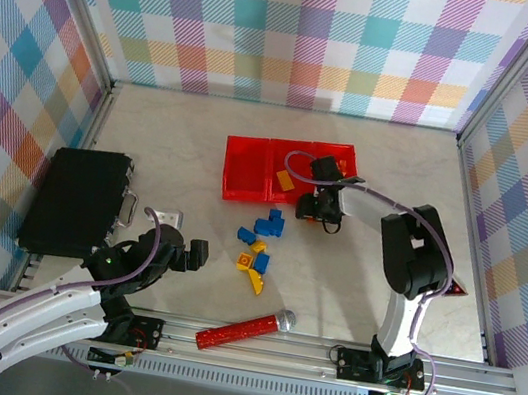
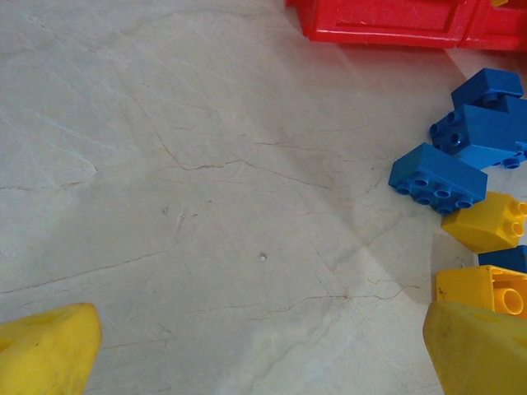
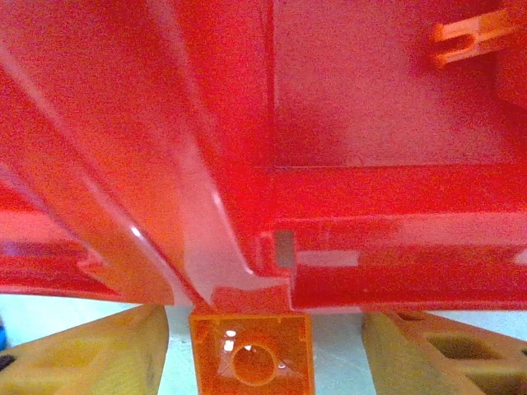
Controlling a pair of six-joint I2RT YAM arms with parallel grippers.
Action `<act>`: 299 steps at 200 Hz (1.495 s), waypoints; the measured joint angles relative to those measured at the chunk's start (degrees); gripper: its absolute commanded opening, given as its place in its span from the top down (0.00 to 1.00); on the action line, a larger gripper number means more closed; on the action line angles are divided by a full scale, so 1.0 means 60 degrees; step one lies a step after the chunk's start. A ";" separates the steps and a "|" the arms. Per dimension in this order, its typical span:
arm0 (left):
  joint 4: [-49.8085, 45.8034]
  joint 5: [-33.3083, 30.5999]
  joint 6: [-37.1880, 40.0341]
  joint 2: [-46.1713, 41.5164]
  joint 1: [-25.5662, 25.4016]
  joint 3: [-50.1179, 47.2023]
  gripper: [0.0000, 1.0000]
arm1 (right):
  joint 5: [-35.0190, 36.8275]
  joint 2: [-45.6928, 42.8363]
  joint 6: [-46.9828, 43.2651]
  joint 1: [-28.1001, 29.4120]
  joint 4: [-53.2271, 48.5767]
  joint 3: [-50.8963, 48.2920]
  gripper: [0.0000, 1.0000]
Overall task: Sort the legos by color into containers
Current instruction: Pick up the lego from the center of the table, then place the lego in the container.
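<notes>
Right hand (image 3: 265,322) stands open, the orange lego brick (image 3: 251,358) loose between its fingers; probably light, rigid, slick, so pinch its flat sides.

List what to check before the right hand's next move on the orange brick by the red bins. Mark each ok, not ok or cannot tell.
1. Orange brick centred between the right hand's fingers: ok.
2. Fingers closed on the brick: not ok, gaps show on both sides.
3. Brick clear of the red bins' near wall: cannot tell, the wall rises right behind it.
4. Bin for orange identified: ok, an orange piece lies in one.
5. Left hand out of the way: ok, open over bare table, beside the blue bricks.
</notes>
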 measured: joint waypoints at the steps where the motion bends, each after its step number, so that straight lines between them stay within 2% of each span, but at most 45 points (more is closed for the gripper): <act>1: 0.0000 0.0000 0.0000 -0.0004 -0.0004 0.0000 0.00 | 0.0015 0.0004 0.0000 0.0007 -0.0004 0.0007 0.39; 81: 0.0000 0.0000 0.0000 -0.0033 0.0000 0.0000 0.00 | 0.0856 0.0423 0.0004 0.0280 -0.0528 0.0576 0.49; 151: 0.0000 -0.0004 0.0000 -0.0106 -0.0004 0.0000 0.00 | 0.0940 0.0433 0.0051 0.0423 -0.0532 0.0601 0.65; 197: 0.0000 -0.0004 0.0000 -0.0120 -0.0004 0.0000 0.00 | 0.1082 -0.0058 0.0091 0.0401 -0.1064 0.0331 0.66; 239: 0.0000 0.0000 0.0000 -0.0127 0.0000 0.0000 0.00 | 0.1082 -0.1490 0.0055 0.0382 -0.1526 0.0350 0.67; 265: 0.0000 0.0004 0.0000 -0.0160 0.0000 0.0000 0.00 | 0.1086 -0.2025 -0.0229 0.0244 -0.1880 0.1016 0.66; 299: 0.0004 0.0007 0.0040 -0.0248 -0.0004 0.0000 0.00 | 0.1071 -0.1880 -0.0776 -0.0361 -0.2167 0.2444 0.67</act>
